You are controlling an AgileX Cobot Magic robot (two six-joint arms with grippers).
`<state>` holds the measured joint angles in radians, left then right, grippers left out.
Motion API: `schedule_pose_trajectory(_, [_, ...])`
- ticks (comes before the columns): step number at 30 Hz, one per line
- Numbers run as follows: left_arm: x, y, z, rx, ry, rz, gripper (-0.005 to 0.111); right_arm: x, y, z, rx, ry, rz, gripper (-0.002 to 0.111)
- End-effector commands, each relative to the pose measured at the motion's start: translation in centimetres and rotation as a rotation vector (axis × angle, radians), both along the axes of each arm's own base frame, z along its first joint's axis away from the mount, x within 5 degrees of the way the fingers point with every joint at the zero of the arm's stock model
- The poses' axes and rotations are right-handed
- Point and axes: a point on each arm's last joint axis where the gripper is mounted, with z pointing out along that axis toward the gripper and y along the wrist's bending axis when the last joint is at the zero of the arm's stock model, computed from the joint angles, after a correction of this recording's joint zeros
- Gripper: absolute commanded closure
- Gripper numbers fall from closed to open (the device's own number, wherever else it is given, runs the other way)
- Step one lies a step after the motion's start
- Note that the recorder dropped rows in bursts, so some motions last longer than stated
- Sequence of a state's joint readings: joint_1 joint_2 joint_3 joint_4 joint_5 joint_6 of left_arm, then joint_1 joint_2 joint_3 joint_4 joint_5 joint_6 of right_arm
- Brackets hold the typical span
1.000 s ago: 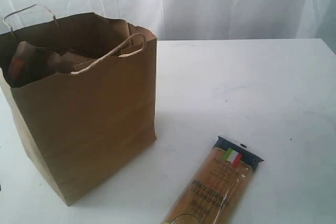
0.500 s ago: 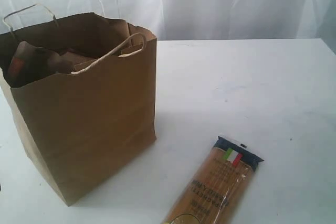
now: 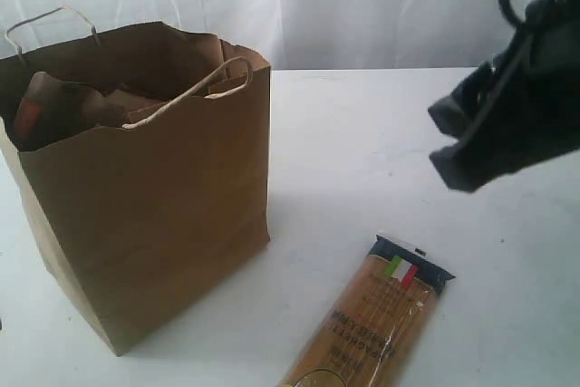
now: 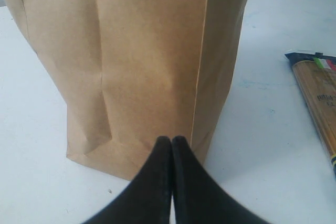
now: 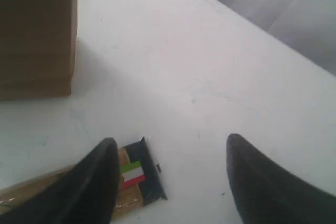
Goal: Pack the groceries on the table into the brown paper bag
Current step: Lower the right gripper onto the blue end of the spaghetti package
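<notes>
Bags: one brown paper bag (image 3: 154, 206) is seen, standing upright at the left of the exterior view.
Handles: two twisted paper handles (image 3: 190, 92) are counted, one on each long side of the bag's open top.
Packets on the table: one spaghetti packet (image 3: 376, 319) is seen lying flat on the white table (image 3: 381, 133) at the lower centre-right, apart from the bag; its lower end is cut off by the frame edge.
Inside the bag: one brown pouch (image 3: 50, 106) with a red patch shows in the mouth at the upper left; how many more items lie below it cannot be told.
Grippers: two are counted; only the right one appears in the exterior view.
Left gripper (image 4: 171, 141): its black fingers (image 4: 157, 171) are pressed together with nothing between them, close to the foot of the bag.
Right gripper (image 3: 441, 140): its fingers (image 5: 100, 177) are spread wide apart and empty, held above the table at the upper right, touching nothing.
Labels: a small green, white and red flag label (image 3: 402, 271) is seen beside the packet's dark end band.
Writing: dark print runs along the packet, too small to be read.
Backdrop: one white curtain (image 3: 381, 6) hangs behind the table.
</notes>
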<state>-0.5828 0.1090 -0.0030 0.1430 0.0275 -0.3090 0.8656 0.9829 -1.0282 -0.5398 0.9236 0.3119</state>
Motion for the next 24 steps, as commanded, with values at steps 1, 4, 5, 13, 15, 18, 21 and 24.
schedule_pose_trajectory(1, [0.0, 0.0, 0.0, -0.009, -0.002, 0.003, 0.106, -0.1, 0.0, -3.1, 0.040, 0.055, -0.042, 0.051])
schedule_pose_trajectory(4, [0.0, 0.0, 0.0, -0.009, -0.002, 0.003, 0.106, -0.3, 0.3, -4.8, 0.053, 0.089, -0.028, 0.051])
schedule_pose_trajectory(5, [0.0, 0.0, 0.0, -0.009, -0.002, 0.003, 0.106, -0.3, 0.5, -5.1, 0.067, 0.090, -0.015, 0.051])
schedule_pose_trajectory(13, [0.0, 0.0, 0.0, -0.009, -0.002, 0.003, 0.106, -0.5, 0.9, -8.4, 0.092, 0.181, -0.034, 0.051])
schedule_pose_trajectory(15, [0.0, 0.0, 0.0, -0.009, -0.002, 0.003, 0.106, -0.4, 0.9, -9.1, 0.134, 0.245, -0.126, 0.051])
schedule_pose_trajectory(18, [0.0, 0.0, 0.0, -0.009, -0.002, 0.003, 0.106, -0.4, 1.3, -10.2, 0.201, 0.326, -0.216, 0.051])
schedule_pose_trajectory(21, [0.0, 0.0, 0.0, -0.009, -0.002, 0.003, 0.106, 0.1, 1.5, -10.8, 0.261, 0.364, -0.285, 0.051])
schedule_pose_trajectory(24, [0.0, 0.0, 0.0, -0.009, -0.002, 0.003, 0.106, 0.9, 1.2, -11.4, 0.361, 0.407, -0.448, 0.051])
